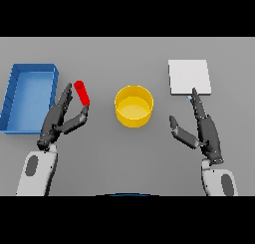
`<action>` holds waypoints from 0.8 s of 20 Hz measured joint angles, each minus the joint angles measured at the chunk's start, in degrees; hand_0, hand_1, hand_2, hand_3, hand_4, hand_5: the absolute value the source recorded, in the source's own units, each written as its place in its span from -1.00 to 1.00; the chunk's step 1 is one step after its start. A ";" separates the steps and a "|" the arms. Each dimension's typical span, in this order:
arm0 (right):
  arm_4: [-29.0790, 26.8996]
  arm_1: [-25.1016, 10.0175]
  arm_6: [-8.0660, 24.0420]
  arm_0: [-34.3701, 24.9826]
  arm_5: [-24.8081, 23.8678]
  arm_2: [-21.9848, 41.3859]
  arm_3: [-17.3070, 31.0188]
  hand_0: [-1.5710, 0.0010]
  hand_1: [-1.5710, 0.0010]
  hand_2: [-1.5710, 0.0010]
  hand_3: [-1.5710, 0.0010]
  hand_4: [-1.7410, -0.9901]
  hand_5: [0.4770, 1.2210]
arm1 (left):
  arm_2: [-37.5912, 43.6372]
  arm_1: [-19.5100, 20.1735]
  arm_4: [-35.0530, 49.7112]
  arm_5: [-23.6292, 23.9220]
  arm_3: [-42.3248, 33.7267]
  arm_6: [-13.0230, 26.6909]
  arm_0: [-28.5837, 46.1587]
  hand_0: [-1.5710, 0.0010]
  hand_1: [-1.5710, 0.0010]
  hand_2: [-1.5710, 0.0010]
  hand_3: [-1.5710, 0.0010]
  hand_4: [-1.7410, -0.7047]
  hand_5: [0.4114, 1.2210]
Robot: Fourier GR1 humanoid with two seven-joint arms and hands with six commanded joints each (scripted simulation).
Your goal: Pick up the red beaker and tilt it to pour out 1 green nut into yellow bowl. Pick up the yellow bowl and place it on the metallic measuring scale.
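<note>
Small red cylindrical beaker (82,92) is seen tilted, lower end between open thumb and fingers of left hand (59,119), not gripped, left of round yellow bowl (134,105) on grey worktop (129,158) | right hand (204,128) is held released, fingers straight, just below flat metallic square scale (189,77) | blue rectangular tray (27,96) is seen far left.

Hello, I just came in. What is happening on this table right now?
The robot's left hand is at the red beaker, with fingers and thumb on either side of it; whether it grips it firmly I cannot tell. The yellow bowl stands in the middle. The right hand rests open near the scale. A blue tray sits at the far left.
</note>
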 measured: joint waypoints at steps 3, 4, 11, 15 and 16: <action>-0.08 0.48 -0.29 0.56 -0.16 0.10 0.02 1.00 1.00 1.00 1.00 0.10 -0.44 | 1.13 -0.64 -0.78 1.21 6.05 -1.30 -4.29 1.00 1.00 1.00 1.00 -0.28 -0.21; -0.16 0.49 -0.20 0.55 -0.21 0.04 -0.21 1.00 1.00 1.00 1.00 0.09 -0.44 | 1.91 -0.46 -0.74 1.57 7.94 -1.45 -5.57 1.00 1.00 1.00 1.00 -0.26 -0.22; -0.84 -0.24 0.97 0.26 0.03 -0.89 0.24 1.00 1.00 1.00 1.00 0.08 -0.43 | 4.60 -0.78 -0.26 1.84 18.82 -2.98 -13.64 1.00 1.00 1.00 1.00 -0.19 -0.26; -0.69 0.48 0.47 0.54 -0.22 -0.52 0.24 1.00 1.00 1.00 1.00 0.10 -0.44 | 5.36 -1.28 -0.58 2.34 23.69 -4.71 -17.76 1.00 1.00 1.00 1.00 -0.17 -0.28; -0.78 0.63 0.56 0.25 -0.24 -0.53 0.41 1.00 1.00 1.00 1.00 0.11 -0.45 | 5.54 -1.16 -0.54 2.15 24.55 -4.62 -18.69 1.00 1.00 1.00 1.00 -0.17 -0.27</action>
